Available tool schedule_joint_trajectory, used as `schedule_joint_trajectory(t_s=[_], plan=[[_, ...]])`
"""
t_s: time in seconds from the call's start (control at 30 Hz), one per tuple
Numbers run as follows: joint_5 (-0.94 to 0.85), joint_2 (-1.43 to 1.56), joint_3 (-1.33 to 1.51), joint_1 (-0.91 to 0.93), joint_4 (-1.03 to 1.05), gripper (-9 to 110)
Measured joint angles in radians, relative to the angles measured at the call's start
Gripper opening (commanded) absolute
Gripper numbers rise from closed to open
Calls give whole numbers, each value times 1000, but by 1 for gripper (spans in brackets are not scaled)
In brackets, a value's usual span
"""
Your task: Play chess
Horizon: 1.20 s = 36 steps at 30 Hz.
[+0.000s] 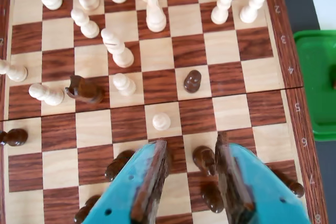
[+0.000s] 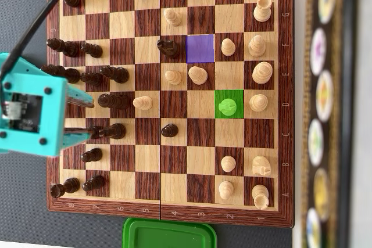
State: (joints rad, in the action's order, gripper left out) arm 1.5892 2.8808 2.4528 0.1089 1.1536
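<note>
The blue gripper (image 1: 191,156) is held wide open, gripping nothing, above the dark pieces on the chessboard (image 1: 231,51). A white pawn (image 1: 161,121) is seen just ahead of it.

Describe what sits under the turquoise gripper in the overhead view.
The gripper hangs open over the chessboard's dark-piece side. Dark pieces show by its fingertips. Its body hides the squares and board edge beneath.
</note>
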Motion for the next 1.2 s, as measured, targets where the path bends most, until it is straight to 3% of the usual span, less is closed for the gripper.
schedule_joint_trajectory(t_s=[0.4,1.2], plan=[[0,434,367,-46,-482,15],[0,460,614,-54,-1804,15]])
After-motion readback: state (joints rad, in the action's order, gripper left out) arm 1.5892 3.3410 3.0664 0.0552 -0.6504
